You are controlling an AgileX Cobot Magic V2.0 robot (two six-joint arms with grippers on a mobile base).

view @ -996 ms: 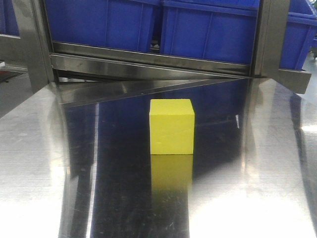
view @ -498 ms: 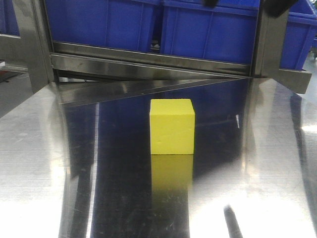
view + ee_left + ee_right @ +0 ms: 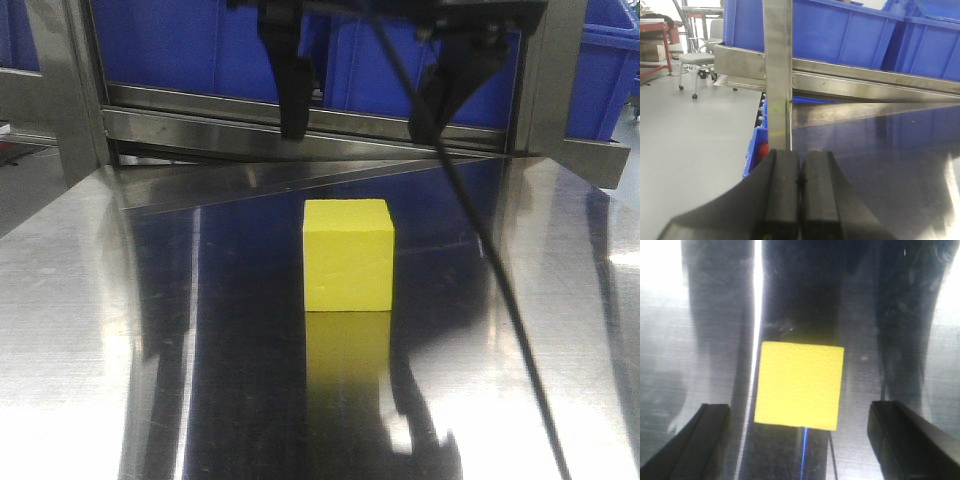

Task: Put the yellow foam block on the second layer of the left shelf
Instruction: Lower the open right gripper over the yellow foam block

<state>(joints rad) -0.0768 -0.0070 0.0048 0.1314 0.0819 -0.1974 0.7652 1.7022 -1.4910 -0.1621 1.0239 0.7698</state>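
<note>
Now the right claw point(image 3: 365, 120) hangs wide open and empty, with the yellow foam block point(image 3: 348, 255) on the counter point(image 3: 90, 330) at its 6 o'clock. The left claw point(image 3: 799, 190) is pinched together, holding nothing.

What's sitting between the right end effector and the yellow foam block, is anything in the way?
Nothing visible. The right end effector hangs open directly above the yellow foam block, its fingers spread wider than the block, with only open air between them. The block stands alone on the steel tabletop.
</note>
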